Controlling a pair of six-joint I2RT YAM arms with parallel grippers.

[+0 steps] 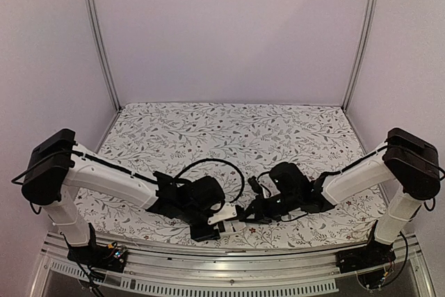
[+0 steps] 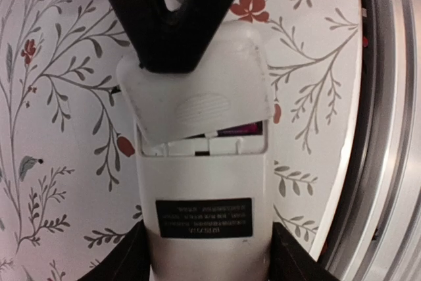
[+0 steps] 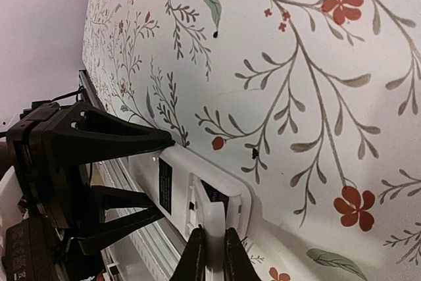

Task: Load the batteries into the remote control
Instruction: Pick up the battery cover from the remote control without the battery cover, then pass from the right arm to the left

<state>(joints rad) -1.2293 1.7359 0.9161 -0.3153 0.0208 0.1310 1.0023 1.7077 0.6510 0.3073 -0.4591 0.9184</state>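
Currently | left tool (image 2: 207, 264) clamped on remote control (image 2: 207, 189) | right tool (image 3: 214, 258) pinched on battery cover (image 2: 197, 97) | we flag: cover askew, may jam.

Can't read the black label (image 2: 204, 218) on the back of the remote control (image 2: 207, 176) — the print's too small and smeary. The button face is turned down toward the worktop (image 2: 52, 129), so none of it shows. The battery cover (image 2: 197, 100) sits skewed over the bay and hides most of it. Only a dark sliver (image 2: 237, 128) with a purple strip peeks out under its edge, and I can't tell if that's one cell or two.

The right gripper (image 3: 212, 238) runs off the bottom of its own view, and in the left wrist view it blocks the remote's far end. The remote's near end is cropped there too, same as the left gripper (image 2: 207, 261). From the top camera both grippers bury the remote — batteries can't be made out.
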